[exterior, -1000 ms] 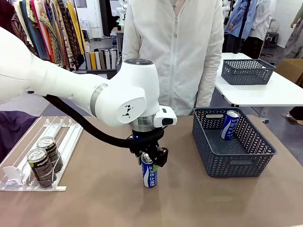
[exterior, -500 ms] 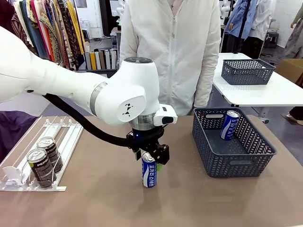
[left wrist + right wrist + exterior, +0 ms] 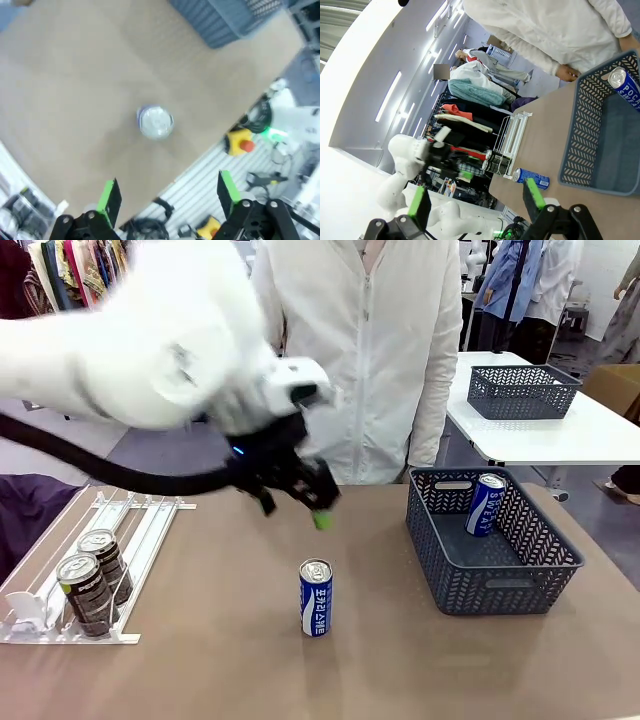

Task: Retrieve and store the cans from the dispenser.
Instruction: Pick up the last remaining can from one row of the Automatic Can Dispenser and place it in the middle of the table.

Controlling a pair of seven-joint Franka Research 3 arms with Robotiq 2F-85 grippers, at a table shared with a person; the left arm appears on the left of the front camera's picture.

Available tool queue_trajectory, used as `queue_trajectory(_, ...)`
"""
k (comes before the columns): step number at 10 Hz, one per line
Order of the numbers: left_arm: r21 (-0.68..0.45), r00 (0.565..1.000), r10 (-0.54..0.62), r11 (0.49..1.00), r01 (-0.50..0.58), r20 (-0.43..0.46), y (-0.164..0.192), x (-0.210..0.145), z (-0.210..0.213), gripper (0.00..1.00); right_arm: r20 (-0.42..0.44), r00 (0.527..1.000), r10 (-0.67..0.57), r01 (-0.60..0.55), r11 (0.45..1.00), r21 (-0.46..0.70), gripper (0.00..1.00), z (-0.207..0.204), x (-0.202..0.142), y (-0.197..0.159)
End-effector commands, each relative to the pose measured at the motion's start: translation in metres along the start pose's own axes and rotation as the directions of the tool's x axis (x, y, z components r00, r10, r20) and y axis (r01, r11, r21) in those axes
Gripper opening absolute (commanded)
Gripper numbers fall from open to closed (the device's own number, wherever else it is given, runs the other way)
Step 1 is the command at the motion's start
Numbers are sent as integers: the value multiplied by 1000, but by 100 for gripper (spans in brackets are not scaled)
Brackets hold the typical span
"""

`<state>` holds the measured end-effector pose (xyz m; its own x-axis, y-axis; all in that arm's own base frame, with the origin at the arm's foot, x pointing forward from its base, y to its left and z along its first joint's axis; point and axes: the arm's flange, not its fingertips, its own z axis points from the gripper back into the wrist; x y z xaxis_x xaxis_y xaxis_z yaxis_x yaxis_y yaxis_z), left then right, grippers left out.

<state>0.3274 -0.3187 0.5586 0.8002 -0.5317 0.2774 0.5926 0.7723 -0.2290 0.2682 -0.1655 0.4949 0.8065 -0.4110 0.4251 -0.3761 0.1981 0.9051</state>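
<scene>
A blue can [image 3: 315,597] stands upright and alone on the brown table's middle. My left gripper [image 3: 295,510] hangs blurred above it and a little to the left, open and holding nothing. Seen from the left wrist, the can's silver top [image 3: 155,121] lies well ahead of the open left gripper [image 3: 166,192]. The white dispenser [image 3: 140,525] at the table's left holds two dark cans [image 3: 95,575] at its near end. Another blue can [image 3: 487,503] leans inside the grey basket [image 3: 495,585]. My right gripper [image 3: 475,200] is open and holds nothing, looking across at the basket [image 3: 580,145] and the standing can [image 3: 530,178].
A person in a white jacket [image 3: 370,350] stands at the far side of the table. A second grey basket [image 3: 520,390] sits on a white table at the back right. Bare tabletop lies between the standing can and the basket.
My left gripper opened off the blue can and rose fast, up and to the left. The can stays standing where it was set down.
</scene>
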Motion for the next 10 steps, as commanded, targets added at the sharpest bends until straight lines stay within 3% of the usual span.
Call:
queue_trajectory(1, -71, 992, 124, 990, -121, 30, 71, -51, 51, 100, 21, 1000, 8, -8, 1000, 19, 100, -3, 4, 4)
queue_trajectory(3, -267, 950, 295, 929, -258, 107, 164, -113, 112, 100, 21, 1000, 8, -8, 1000, 19, 100, -3, 4, 4)
queue_trajectory(5, -518, 820, 525, 778, -354, 229, 251, -196, 144, 100, 21, 1000, 8, -8, 1000, 19, 100, -3, 4, 4)
queue_trajectory(6, -720, 584, 767, 561, -408, 267, 337, -334, 134, 100, 21, 1000, 8, -8, 1000, 19, 100, -3, 4, 4)
queue_trajectory(8, -752, 551, 797, 517, -410, 247, 349, -359, 124, 100, 21, 1000, 8, -8, 1000, 19, 100, -3, 4, 4)
queue_trajectory(9, -717, 500, 840, 481, -504, 212, 356, -367, 118, 100, 21, 1000, 8, -8, 1000, 19, 100, -3, 4, 4)
queue_trajectory(10, -630, 698, 686, 639, -442, 206, 298, -314, 130, 100, 21, 1000, 8, -8, 1000, 19, 100, -3, 4, 4)
